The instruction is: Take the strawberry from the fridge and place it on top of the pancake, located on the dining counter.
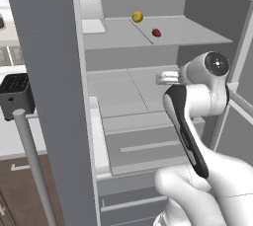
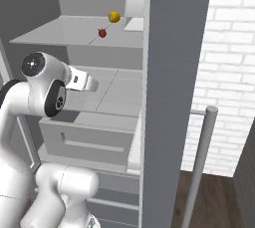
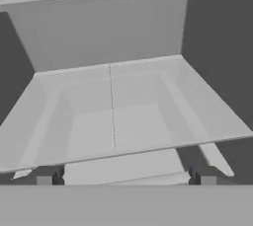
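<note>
I see fridge (image 1: 54,96) open | 1 strawberry (image 1: 156,32) on upper shelf (image 1: 197,35), near 1 yellow fruit (image 1: 137,17) | gripper (image 2: 92,83) spread, empty, level with lower shelf (image 3: 113,116)

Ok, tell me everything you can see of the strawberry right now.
The strawberry is a tiny, dark-red, rounded fruit, glossy-looking, sitting loose on the upper pale shelf inside the open fridge. Only the shelf touches it. A small yellow fruit lies close by, farther back, apart from it. The open claw sits at the shelf below, not touching it.
</note>
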Robot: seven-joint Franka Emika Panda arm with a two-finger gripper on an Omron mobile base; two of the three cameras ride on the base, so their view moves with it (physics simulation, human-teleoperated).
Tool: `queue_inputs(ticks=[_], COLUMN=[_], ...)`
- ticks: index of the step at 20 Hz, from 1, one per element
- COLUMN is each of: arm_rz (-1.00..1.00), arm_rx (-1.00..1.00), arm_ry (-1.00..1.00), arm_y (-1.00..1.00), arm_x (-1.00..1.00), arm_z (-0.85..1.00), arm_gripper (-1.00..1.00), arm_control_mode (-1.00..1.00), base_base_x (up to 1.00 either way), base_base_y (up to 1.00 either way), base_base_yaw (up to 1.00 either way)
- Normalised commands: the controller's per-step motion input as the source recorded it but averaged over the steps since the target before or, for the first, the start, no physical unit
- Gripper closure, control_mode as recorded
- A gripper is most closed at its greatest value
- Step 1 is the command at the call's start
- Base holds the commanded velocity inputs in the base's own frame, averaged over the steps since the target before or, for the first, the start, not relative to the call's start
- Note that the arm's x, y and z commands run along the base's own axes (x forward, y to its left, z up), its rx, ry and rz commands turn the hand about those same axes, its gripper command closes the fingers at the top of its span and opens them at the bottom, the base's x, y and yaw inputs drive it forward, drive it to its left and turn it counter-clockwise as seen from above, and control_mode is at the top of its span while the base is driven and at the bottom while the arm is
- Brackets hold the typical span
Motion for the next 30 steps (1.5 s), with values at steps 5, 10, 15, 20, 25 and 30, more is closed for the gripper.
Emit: queue_inputs(ticks=[5,10,15,20,25,30], arm_rz=[-0.06,-0.03,0.0,0.0,0.0,0.0], arm_rx=[0.0,0.0,0.02,0.0,0.0,0.0], arm_ry=[-0.1,-0.26,-0.02,0.11,-0.15,-0.04], arm_y=[0.0,0.0,0.0,-0.02,-0.03,-0.07], arm_x=[0.02,0.0,0.03,0.44,0.43,0.82], arm_z=[0.77,0.71,0.83,0.12,-0.12,0.0], arm_gripper=[-1.0,-1.0,-1.0,-1.0,-1.0,-1.0], arm_control_mode=[-1.0,-1.0,-1.0,-1.0,-1.0,-1.0], base_base_x=[0.0,0.0,0.0,0.0,0.0,0.0], base_base_y=[0.0,0.0,0.0,0.0,0.0,0.0], base_base_yaw=[0.0,0.0,0.0,0.0,0.0,0.0])
